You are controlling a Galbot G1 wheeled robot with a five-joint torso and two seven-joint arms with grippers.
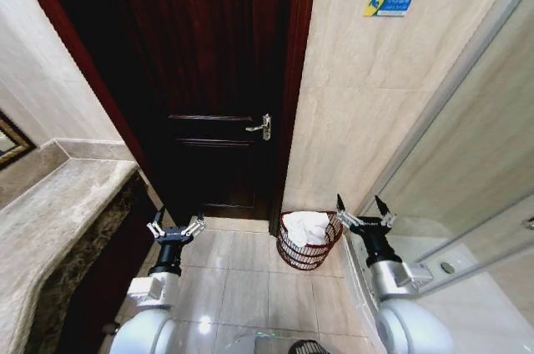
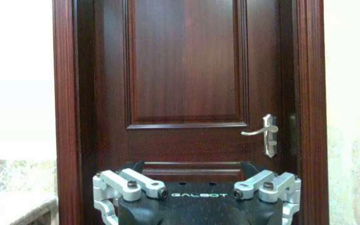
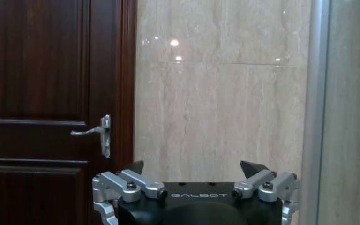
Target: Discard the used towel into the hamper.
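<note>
In the head view, the hamper (image 1: 305, 255), a dark red-brown wire basket, stands on the floor against the tiled wall beside the door frame. A white towel (image 1: 307, 226) lies bunched inside it, rising to the rim. My right gripper (image 1: 365, 210) is raised just right of the hamper, open and holding nothing. My left gripper (image 1: 176, 227) is raised on the left, well apart from the hamper, open and holding nothing. The left wrist view has the left gripper (image 2: 192, 167) facing the door. The right wrist view has the right gripper (image 3: 194, 168) facing the tiled wall.
A dark wooden door (image 1: 213, 78) with a metal handle (image 1: 260, 127) is straight ahead. A marble counter (image 1: 50, 220) runs along the left. A glass partition (image 1: 467, 162) with a metal frame stands on the right. Tiled floor (image 1: 225, 279) lies between my arms.
</note>
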